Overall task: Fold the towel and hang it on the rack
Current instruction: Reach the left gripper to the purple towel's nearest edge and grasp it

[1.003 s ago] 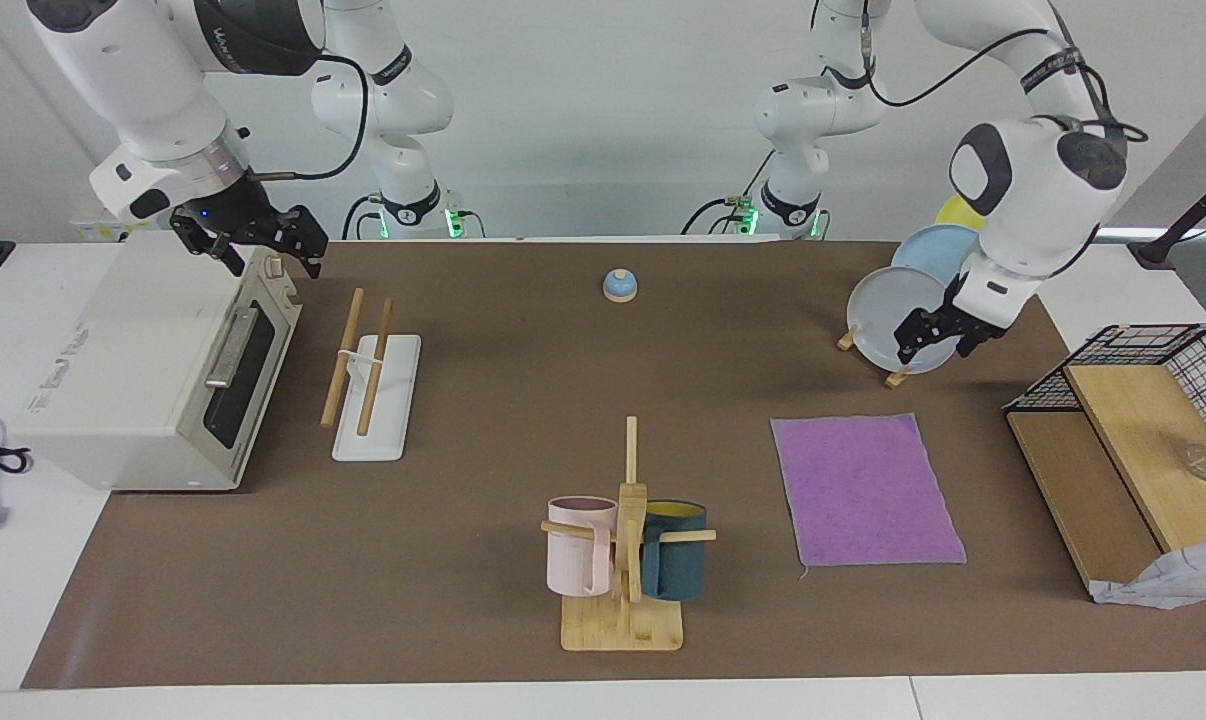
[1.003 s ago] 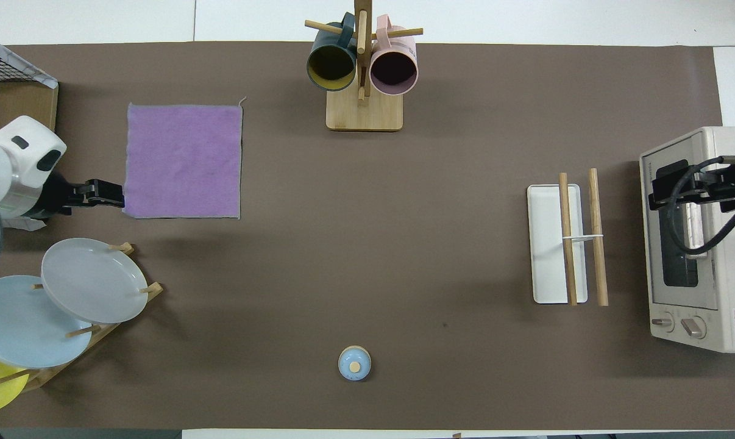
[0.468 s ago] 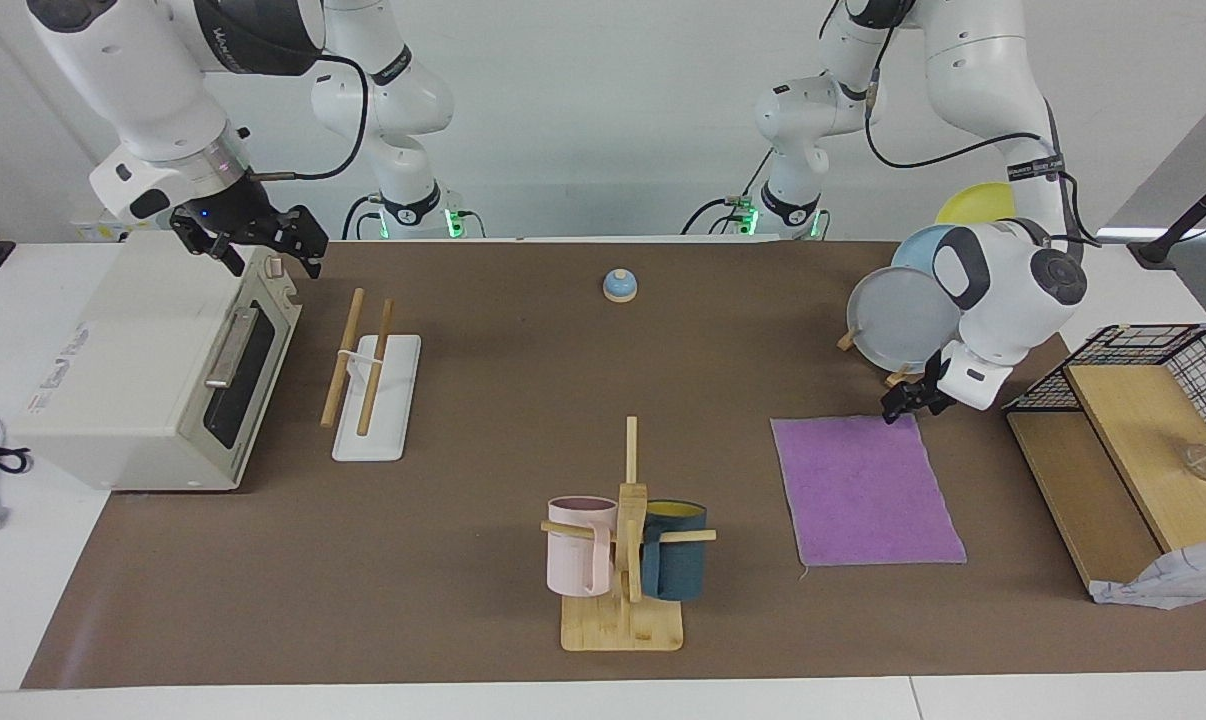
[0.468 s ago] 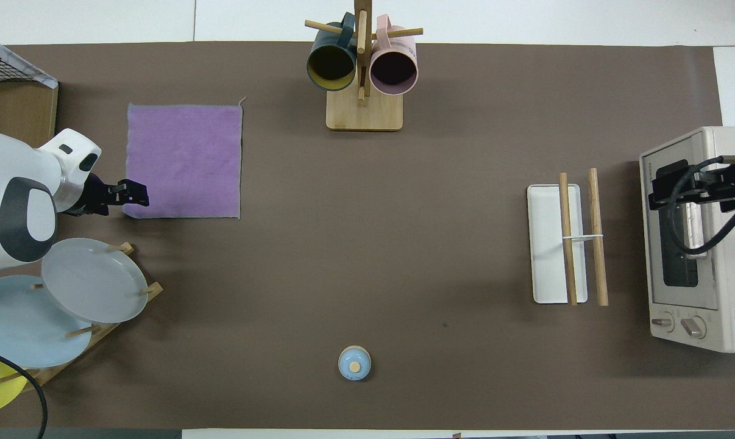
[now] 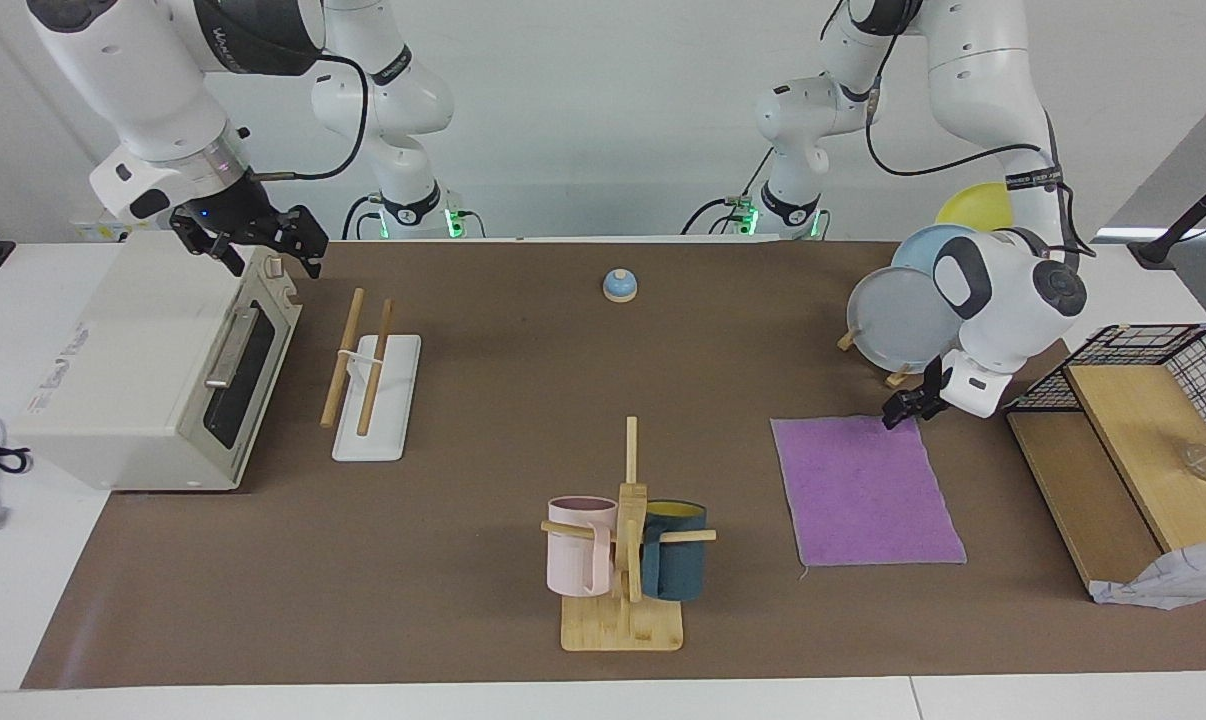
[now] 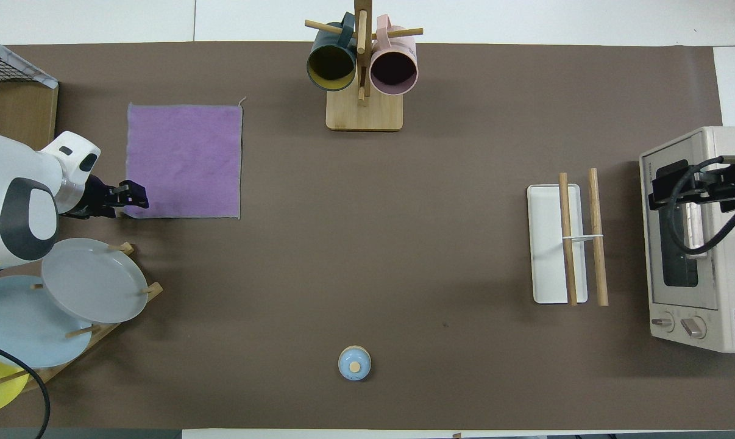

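The purple towel lies flat on the brown mat toward the left arm's end of the table; it also shows in the overhead view. My left gripper is open and low at the towel's corner nearest the robots, and shows in the overhead view too. The rack, two wooden rods on a white base, stands beside the toaster oven toward the right arm's end, and in the overhead view. My right gripper is open and empty, and waits over the toaster oven's top front edge.
A toaster oven stands at the right arm's end. A mug tree with two mugs stands farther from the robots, mid-table. A plate stand is close to the left gripper. A wooden shelf with a wire basket and a small blue knob-topped lid are also here.
My left arm swung down from beside the plates to the towel's near corner, then settled there. The towel, the rack and the right arm have not moved.
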Motion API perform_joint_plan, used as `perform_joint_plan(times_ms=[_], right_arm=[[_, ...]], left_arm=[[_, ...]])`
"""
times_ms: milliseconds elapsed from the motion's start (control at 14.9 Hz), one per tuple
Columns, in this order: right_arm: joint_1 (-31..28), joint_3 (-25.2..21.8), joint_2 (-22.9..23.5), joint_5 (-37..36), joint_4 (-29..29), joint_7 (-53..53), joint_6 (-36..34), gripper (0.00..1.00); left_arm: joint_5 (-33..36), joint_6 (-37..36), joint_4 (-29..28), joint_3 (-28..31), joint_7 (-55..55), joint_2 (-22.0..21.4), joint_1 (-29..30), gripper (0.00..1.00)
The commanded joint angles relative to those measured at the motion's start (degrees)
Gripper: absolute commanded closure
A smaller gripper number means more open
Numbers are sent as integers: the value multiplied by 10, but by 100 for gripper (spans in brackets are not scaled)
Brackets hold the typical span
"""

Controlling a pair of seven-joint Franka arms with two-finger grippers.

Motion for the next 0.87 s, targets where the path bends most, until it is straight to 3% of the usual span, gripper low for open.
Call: perform_joint_plan(times_ms=[0,134,535,803], right_arm=[[-6,1,-5,15,-4,-7,-5,0],[-6,1,-5,15,-4,-7,-5,0],[-6,1,-5,15,-4,-7,-5,0],[-6,1,-5,15,-4,-7,-5,0]], left_arm=[[-9,18,2,-2,-4,15,7,26],[-10,17,5,-2,-5,17,8,36],[-13,14,9,-2,1,17,8,81],[-13,15,9,-1,6,17,7,100]])
